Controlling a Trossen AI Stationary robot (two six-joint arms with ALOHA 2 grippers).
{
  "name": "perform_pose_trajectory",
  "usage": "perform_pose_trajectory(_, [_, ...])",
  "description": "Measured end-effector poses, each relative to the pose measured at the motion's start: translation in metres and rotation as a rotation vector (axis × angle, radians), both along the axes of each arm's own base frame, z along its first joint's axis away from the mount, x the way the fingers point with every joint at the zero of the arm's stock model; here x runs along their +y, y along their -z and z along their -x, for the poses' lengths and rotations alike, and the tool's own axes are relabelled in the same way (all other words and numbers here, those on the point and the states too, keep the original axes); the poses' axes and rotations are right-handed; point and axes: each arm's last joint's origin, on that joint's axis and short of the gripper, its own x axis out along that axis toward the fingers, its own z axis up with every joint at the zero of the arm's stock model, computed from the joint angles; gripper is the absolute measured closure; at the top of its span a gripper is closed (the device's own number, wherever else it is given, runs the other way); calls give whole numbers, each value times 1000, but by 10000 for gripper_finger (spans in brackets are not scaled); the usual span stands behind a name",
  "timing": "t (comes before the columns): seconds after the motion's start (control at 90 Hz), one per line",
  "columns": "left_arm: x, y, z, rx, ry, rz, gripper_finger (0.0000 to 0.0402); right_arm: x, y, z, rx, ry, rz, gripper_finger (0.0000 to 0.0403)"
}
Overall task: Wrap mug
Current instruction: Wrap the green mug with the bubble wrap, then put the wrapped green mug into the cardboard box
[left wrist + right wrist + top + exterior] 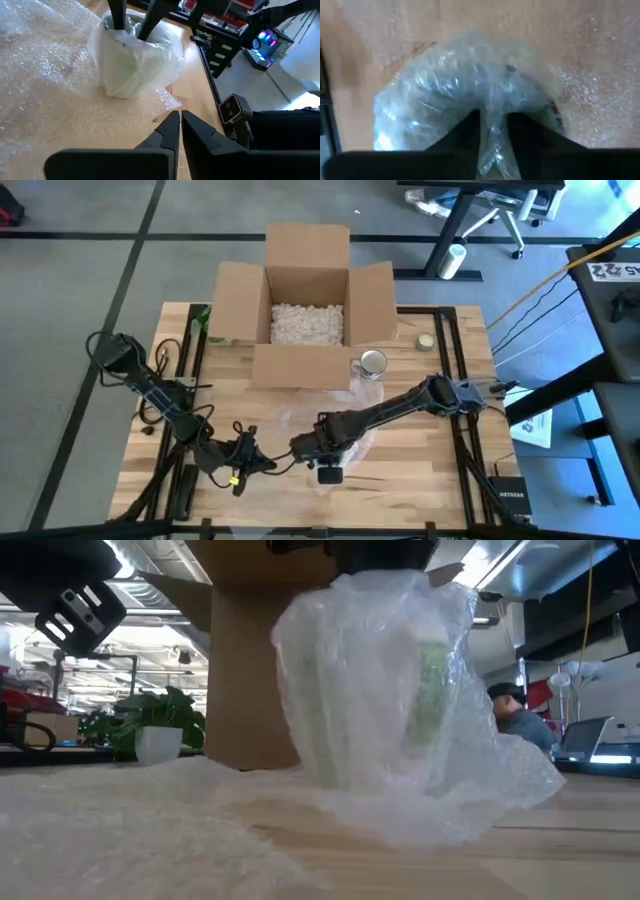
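The mug is already mostly bundled in bubble wrap, standing upright on the wooden table near the front edge. The right gripper is pinching the gathered wrap on top, jaws nearly closed on it. The left gripper is waiting just beside, jaws together, holding nothing. Loose wrap is trailing out, so tucking looks left, then probably boxing in the cardboard box.

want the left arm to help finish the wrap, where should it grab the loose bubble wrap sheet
Probably the free flap of the bubble wrap sheet lying flat on the table beside the wrapped mug, coming in low from the left arm's side. The right pincer already pinches the gathered wrap on top, so the top is taken. The left pincer is shut and would need to open first.
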Motion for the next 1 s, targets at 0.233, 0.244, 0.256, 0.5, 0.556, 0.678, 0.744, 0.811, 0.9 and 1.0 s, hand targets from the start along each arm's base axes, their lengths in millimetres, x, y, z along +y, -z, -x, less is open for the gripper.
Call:
perform_pose_trajectory(0.233, [0, 0, 0, 0, 0, 0, 402, -1, -12, 2, 9, 3, 4, 264])
perform_pose_trajectory(0.244, [0, 0, 0, 0, 0, 0, 402, -1, -13, 2, 9, 3, 4, 264])
perform_pose_trajectory(0.256, [0, 0, 0, 0, 0, 0, 402, -1, -13, 2, 10, 3, 4, 263])
perform_pose_trajectory(0.5, [0, 0, 0, 0, 0, 0, 402, -3, -28, 6, 14, 29, 40, 264])
perform_pose_trajectory(0.556, [0, 0, 0, 0, 0, 0, 402, -4, -32, 7, 18, 39, 55, 264])
perform_pose_trajectory(0.678, [0, 0, 0, 0, 0, 0, 402, -5, -43, 12, 28, 62, 83, 264])
perform_pose_trajectory(0.744, [0, 0, 0, 0, 1, 0, 402, -5, -49, 14, 21, 66, 104, 264])
perform_pose_trajectory(0.811, [0, 0, 0, 0, 1, 0, 402, -1, -56, 17, 8, 61, 111, 265])
perform_pose_trajectory(0.9, [-1, 0, 1, 1, 3, -1, 402, 9, -63, 20, -25, 40, 99, 265])
perform_pose_trajectory(1.0, [-2, 0, 2, -1, 11, -8, 402, 22, -69, 24, -78, 14, 60, 265])
